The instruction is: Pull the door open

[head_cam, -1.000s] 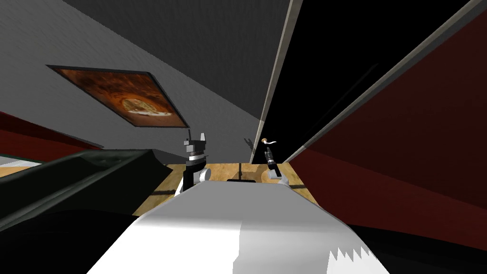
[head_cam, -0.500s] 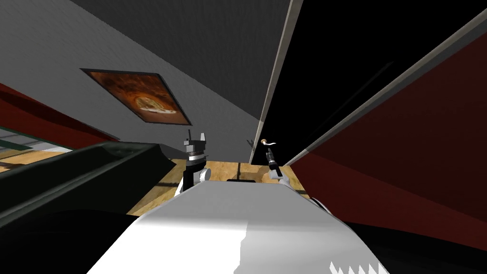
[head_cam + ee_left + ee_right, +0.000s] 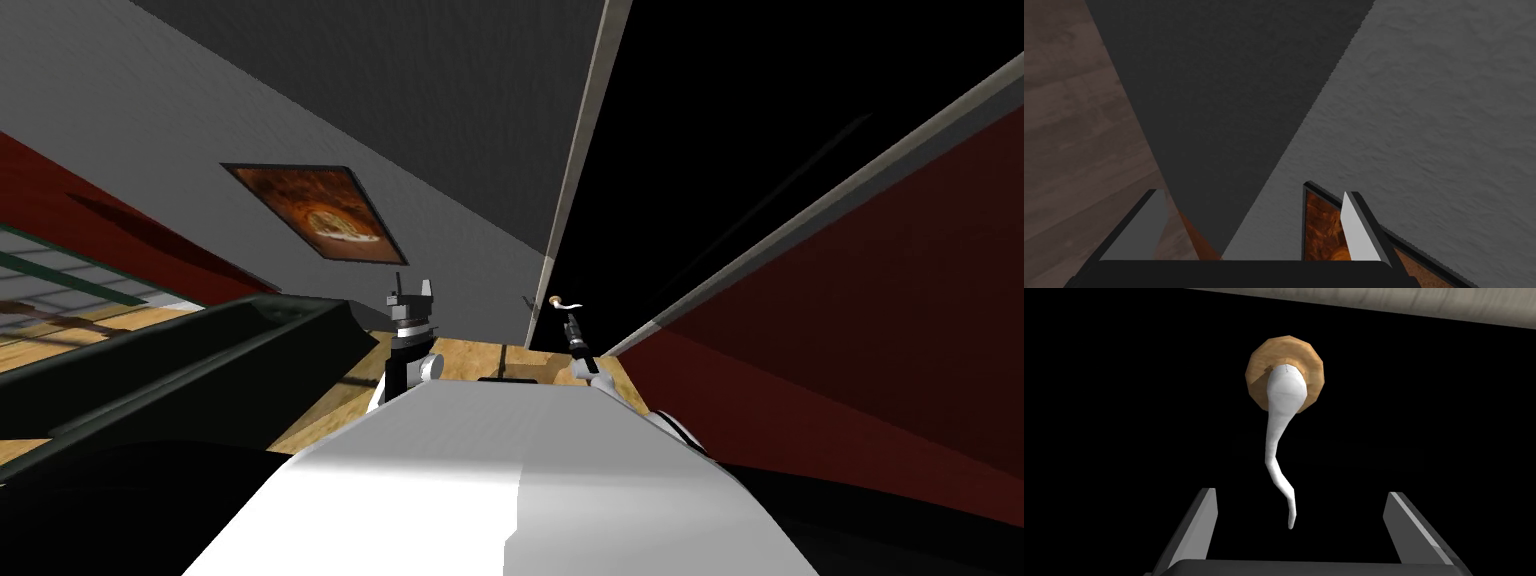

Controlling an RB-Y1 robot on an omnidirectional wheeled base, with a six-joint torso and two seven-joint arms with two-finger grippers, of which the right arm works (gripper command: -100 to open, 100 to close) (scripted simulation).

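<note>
Ahead of right claw (image 3: 1300,492): white door handle (image 3: 1279,433), untouched | claw spread | left claw (image 3: 1251,192) spread

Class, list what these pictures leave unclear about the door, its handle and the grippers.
Door face: right wrist view, plain black behind the handle and its round plate; no surface or edges readable.
Contact: head view, handle and right gripper too small to judge any gap.
Picture: left wrist view, cut off by the left gripper.

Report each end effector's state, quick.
Left end effector: open, empty.
Right end effector: open, either side of the white door handle tip, not gripping it.
</note>
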